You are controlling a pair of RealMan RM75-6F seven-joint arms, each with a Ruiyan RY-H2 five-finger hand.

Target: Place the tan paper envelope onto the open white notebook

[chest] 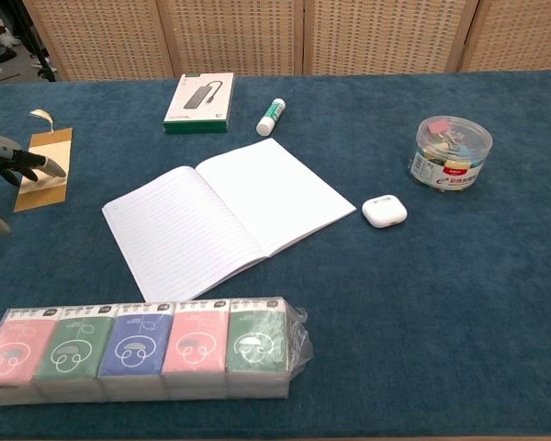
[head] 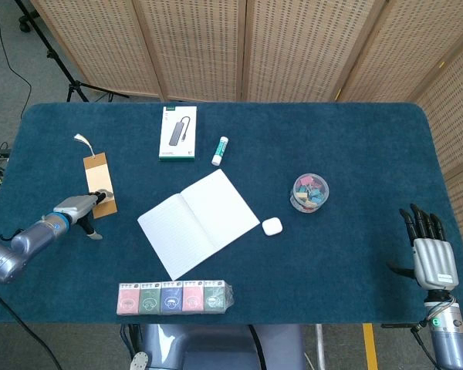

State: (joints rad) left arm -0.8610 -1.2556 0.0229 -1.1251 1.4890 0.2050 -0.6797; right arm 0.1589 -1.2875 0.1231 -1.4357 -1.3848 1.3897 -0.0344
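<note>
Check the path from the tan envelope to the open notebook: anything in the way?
Nothing visible. The envelope lies at the table's left with the left hand touching its near end. Only bare blue cloth lies between it and the notebook. The tissue packs sit nearer the front edge, the boxed adapter further back, both off that line.

Tan envelope (head: pixel 99 185), white lined notebook (head: pixel 198 222), dark teal tablecloth (head: pixel 355 154), possibly pastel clips in clear jar (head: pixel 309 193)

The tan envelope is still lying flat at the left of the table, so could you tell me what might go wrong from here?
The left hand only touches the near end of the tan envelope, which lies flat on the cloth, so it may slide rather than lift. Its tassel could drag or snag on the way. The envelope could also catch the edge of the open notebook and lift its pages.
</note>
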